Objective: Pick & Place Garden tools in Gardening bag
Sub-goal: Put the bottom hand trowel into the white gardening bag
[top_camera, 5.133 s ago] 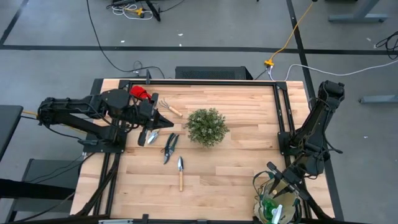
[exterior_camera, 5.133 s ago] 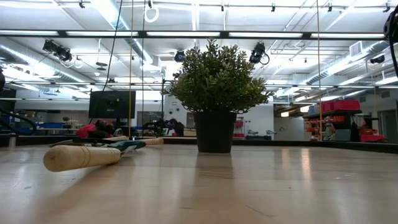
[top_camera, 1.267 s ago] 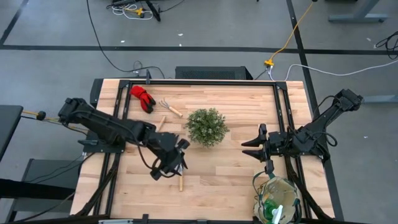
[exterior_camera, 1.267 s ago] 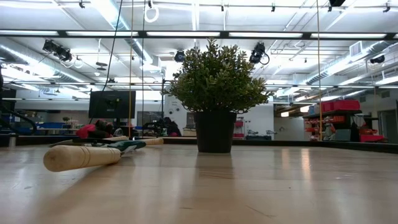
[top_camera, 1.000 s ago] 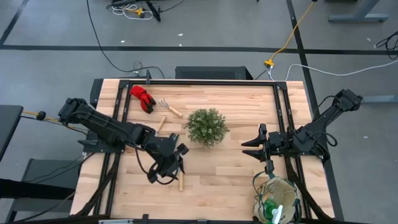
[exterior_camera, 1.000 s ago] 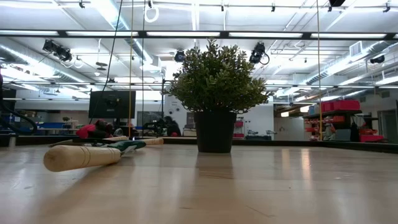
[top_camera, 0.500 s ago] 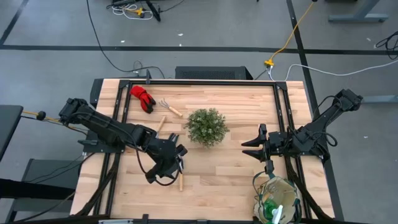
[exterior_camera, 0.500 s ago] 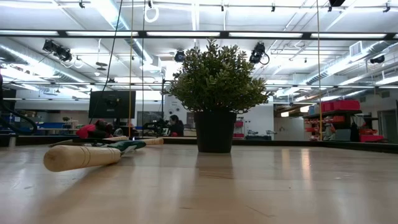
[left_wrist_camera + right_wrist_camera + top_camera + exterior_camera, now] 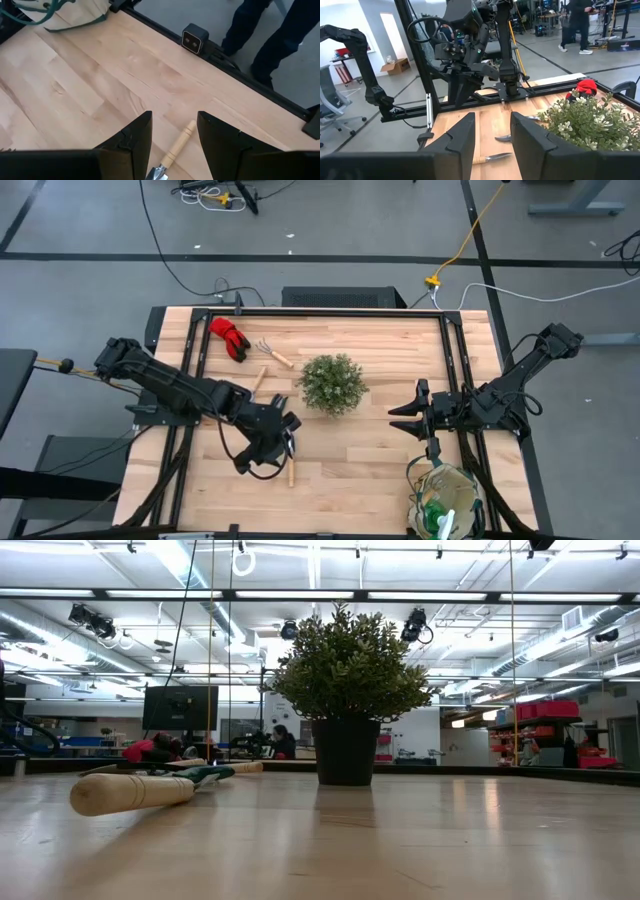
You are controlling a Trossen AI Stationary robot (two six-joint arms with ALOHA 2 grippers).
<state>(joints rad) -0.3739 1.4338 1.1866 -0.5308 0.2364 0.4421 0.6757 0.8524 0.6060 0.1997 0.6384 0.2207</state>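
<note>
A wooden-handled trowel lies flat near the table's front, and its handle shows below and between the fingers of my left gripper. That gripper is open, slanting down above the trowel's blade end, touching nothing. Red gloves and a small rake lie at the far left. Another wooden handle pokes out from behind my left arm. The beige gardening bag stands at the near right corner. My right gripper waits open and level, right of the plant.
A bushy potted plant stands mid-table between the arms. Black rails frame the table's sides. A small black camera box sits on the near edge. A person's legs show beyond it. Bare wood lies between the trowel and the bag.
</note>
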